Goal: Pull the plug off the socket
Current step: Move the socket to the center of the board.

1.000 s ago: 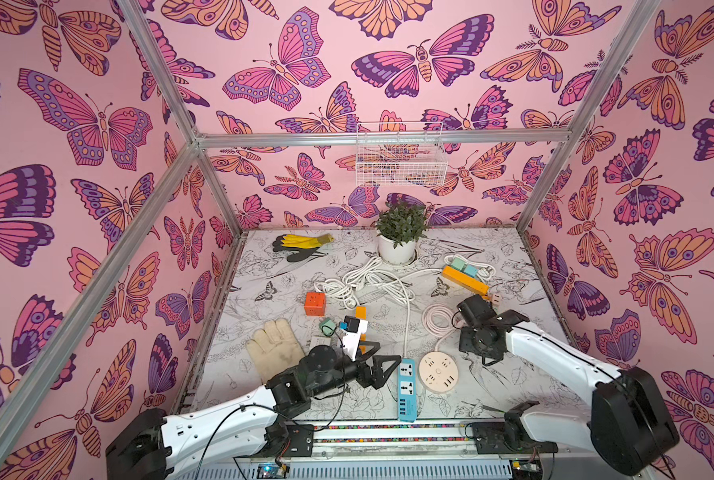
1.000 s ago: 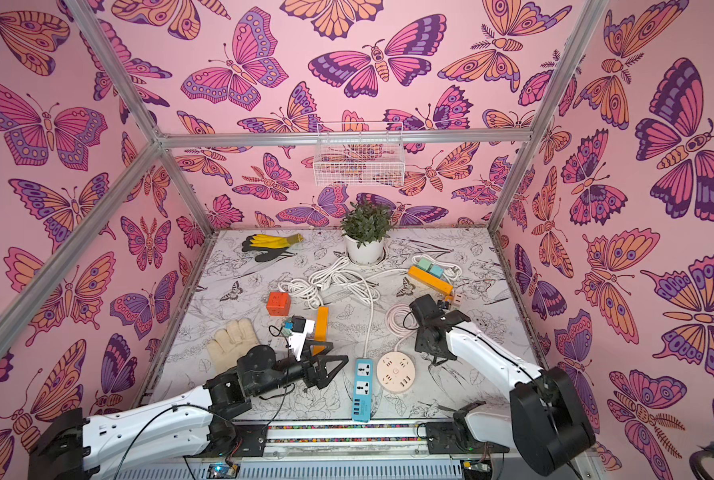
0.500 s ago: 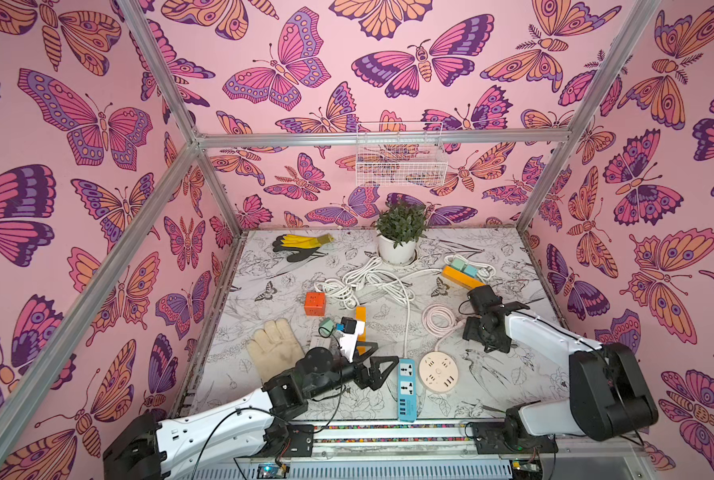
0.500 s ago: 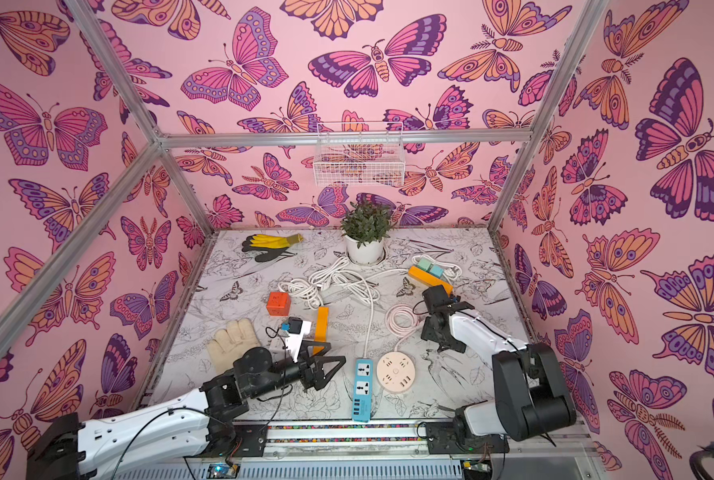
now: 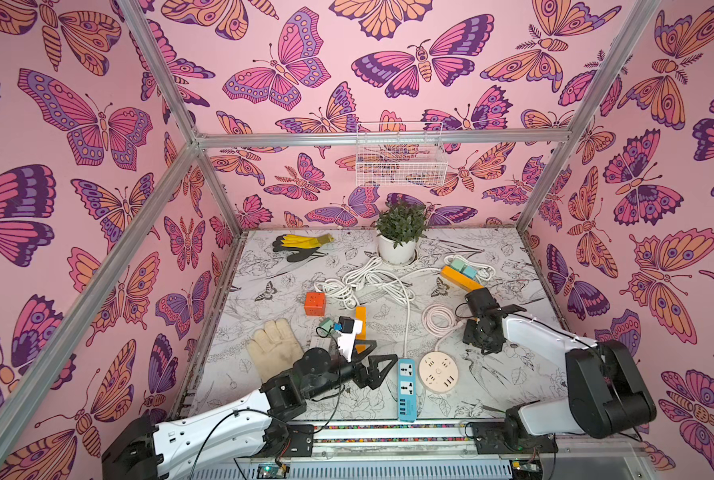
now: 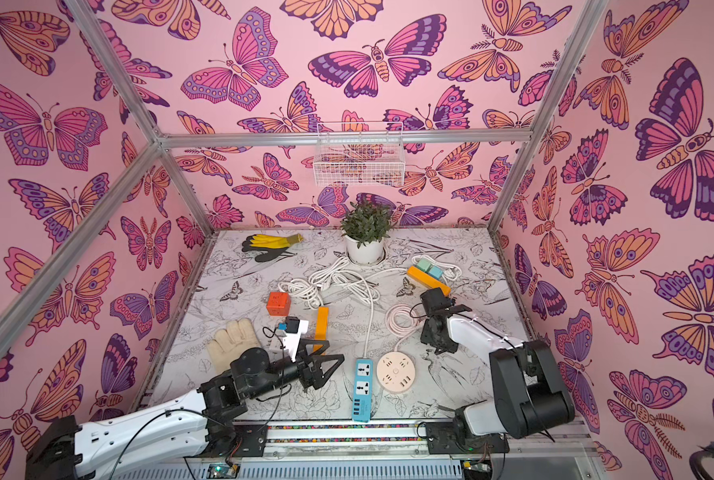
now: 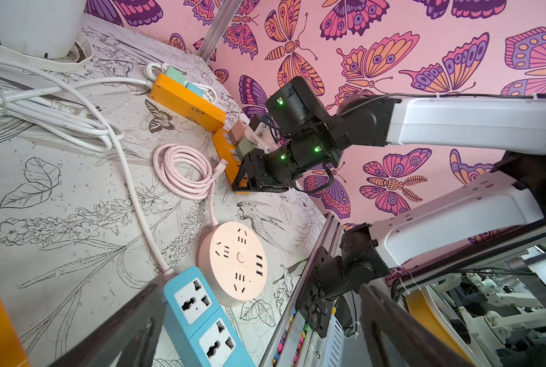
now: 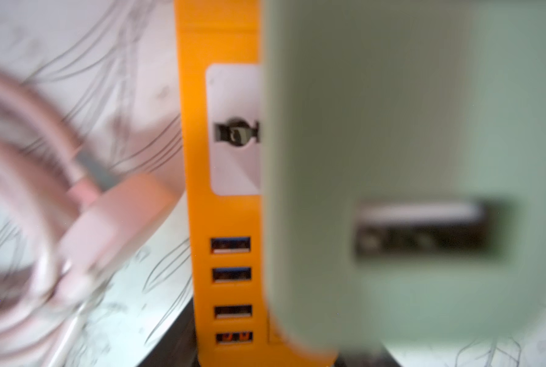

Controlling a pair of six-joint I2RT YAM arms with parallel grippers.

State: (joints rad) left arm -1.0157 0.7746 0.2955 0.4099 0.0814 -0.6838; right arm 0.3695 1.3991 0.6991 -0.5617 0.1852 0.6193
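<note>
Sage-green boxy plug seated in orange plastic power strip near right edge of desk. Plug faced head-on by right tool, nearer arm; whether clamped cannot be told. Left tool spread wide, well apart.

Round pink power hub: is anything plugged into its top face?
No, the round pink power hub shows only bare slots in the left wrist view.

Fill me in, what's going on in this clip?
The right hand is at the orange power strip, over a pale green plug that looks still seated in it; whether it grips the plug is unclear. The left hand hovers open beside the blue power strip, holding nothing.
</note>
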